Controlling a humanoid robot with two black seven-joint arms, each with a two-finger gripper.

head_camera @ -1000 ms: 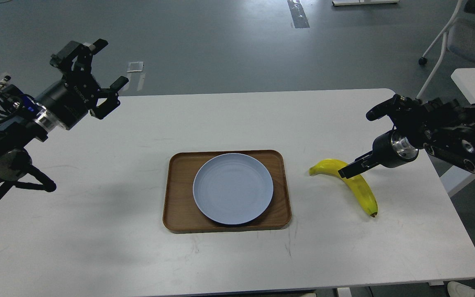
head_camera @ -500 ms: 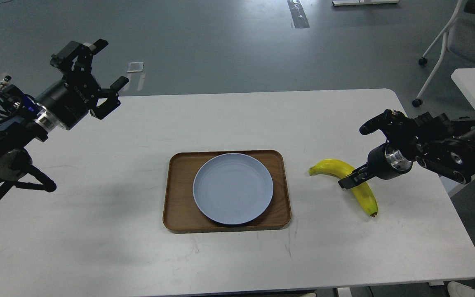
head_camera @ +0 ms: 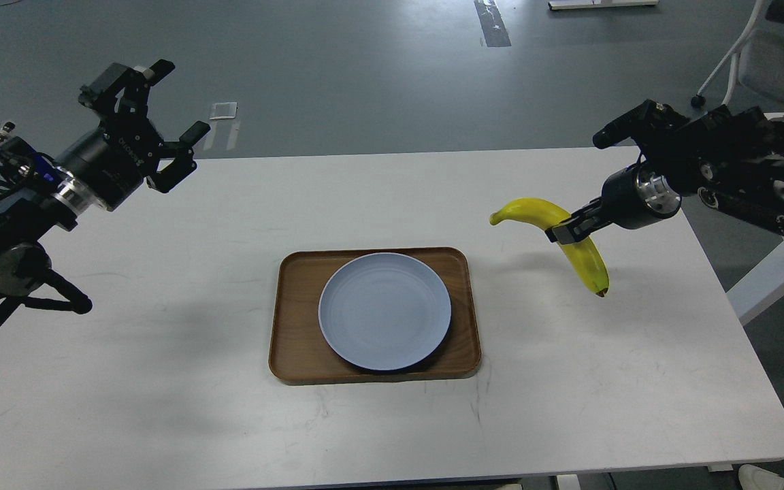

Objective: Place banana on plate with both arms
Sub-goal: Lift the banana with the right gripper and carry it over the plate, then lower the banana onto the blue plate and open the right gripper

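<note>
The yellow banana (head_camera: 582,262) hangs in the air above the table's right side, its shadow below it. My right gripper (head_camera: 567,230) is shut on the banana's middle, coming in from the right. The pale blue-grey plate (head_camera: 384,311) lies empty on a brown wooden tray (head_camera: 297,340) at the table's centre, to the left of and below the banana. My left gripper (head_camera: 173,103) is open and empty, held high over the table's far left corner.
The white table (head_camera: 392,435) has its front and right edges in view. A second white table (head_camera: 783,265) and a wheeled chair (head_camera: 766,61) stand to the right. Grey floor lies behind.
My right gripper closed on the banana and lifted it off the table, up and slightly left. My left arm shifted only slightly.
</note>
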